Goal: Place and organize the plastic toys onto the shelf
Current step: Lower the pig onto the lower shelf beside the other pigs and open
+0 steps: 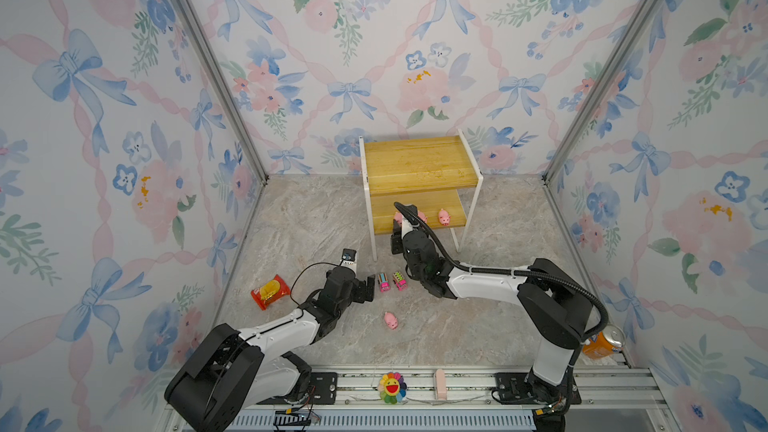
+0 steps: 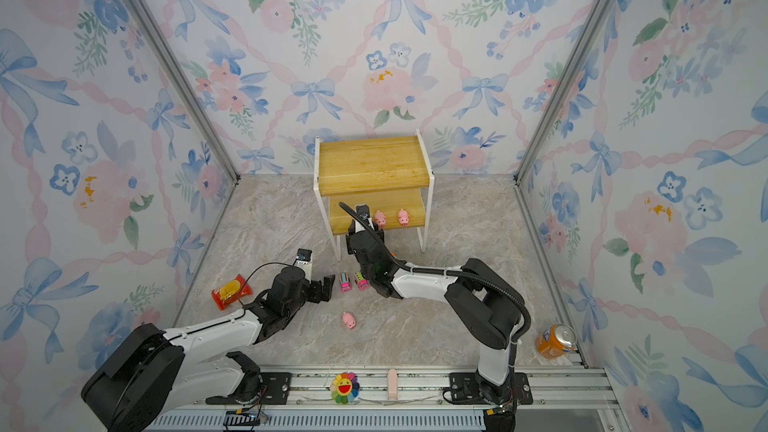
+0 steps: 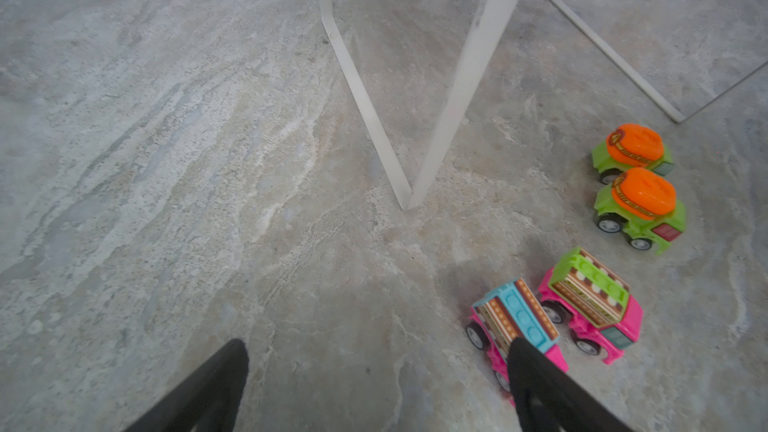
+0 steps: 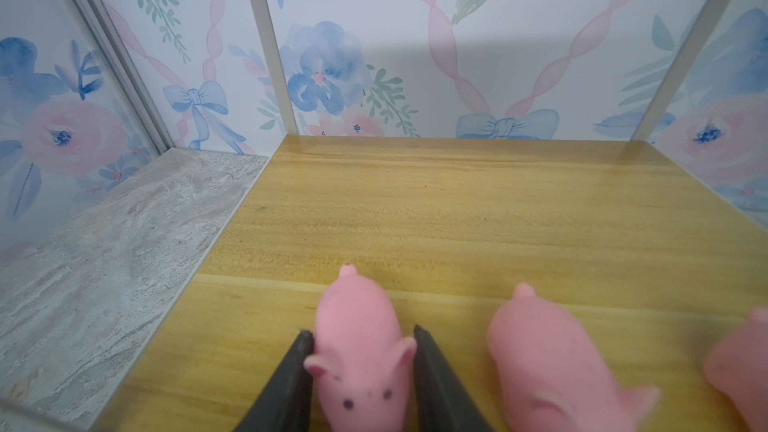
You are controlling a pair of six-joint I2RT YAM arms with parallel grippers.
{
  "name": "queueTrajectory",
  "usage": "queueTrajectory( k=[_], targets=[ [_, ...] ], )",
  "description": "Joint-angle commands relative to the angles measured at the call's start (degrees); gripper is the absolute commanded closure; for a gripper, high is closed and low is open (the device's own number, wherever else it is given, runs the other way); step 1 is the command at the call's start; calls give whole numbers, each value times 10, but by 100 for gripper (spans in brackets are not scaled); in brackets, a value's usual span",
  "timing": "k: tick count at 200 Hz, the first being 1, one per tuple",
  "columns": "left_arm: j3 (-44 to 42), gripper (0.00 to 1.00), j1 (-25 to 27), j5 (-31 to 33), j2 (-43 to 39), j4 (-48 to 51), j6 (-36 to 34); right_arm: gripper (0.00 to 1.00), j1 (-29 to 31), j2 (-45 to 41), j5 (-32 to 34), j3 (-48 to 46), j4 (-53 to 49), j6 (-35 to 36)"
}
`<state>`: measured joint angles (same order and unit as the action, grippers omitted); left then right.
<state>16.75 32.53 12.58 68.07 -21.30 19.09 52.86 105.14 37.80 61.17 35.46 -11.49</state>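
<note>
Standing against wallpaper of blue bows and pink flowers (image 1: 374, 35), a two-tier rack of yellowish wooden boards on a thin white metal frame (image 1: 419, 164) occupied the far side of a grey marbled stone-look floor (image 1: 478, 326). Lower board, front edge: three small pink plastic pigs in a row. The end pig (image 4: 357, 351) sat on the wood between the fingers of the right gripper (image 4: 361, 334), which was part open, with a finger beside each flank. The second pig (image 4: 552, 359) stood just beside it, and the third pig (image 4: 744, 367) beyond that. Floor, in front of the rack: a fourth pink pig (image 1: 390, 320), lying alone; a blue-striped pink truck (image 3: 515, 322) beside a green-striped pink truck (image 3: 594, 305); and two green trucks with orange tops (image 3: 642, 205), close together. The left gripper (image 3: 378, 351) was spread wide and empty, one finger over the blue-striped pink truck. Margins: a red snack packet (image 1: 270, 291), an orange drink can (image 1: 602, 344), and a rainbow-petalled smiling flower (image 1: 392, 387) on the aluminium front rail (image 1: 457, 384).
</note>
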Motion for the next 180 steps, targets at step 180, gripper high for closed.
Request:
queueTrajectory(
  k=[180],
  targets=[
    [-2,2,-4,-2,7,-10,-2,57,-18,-15,7,-31,-4,9]
  ],
)
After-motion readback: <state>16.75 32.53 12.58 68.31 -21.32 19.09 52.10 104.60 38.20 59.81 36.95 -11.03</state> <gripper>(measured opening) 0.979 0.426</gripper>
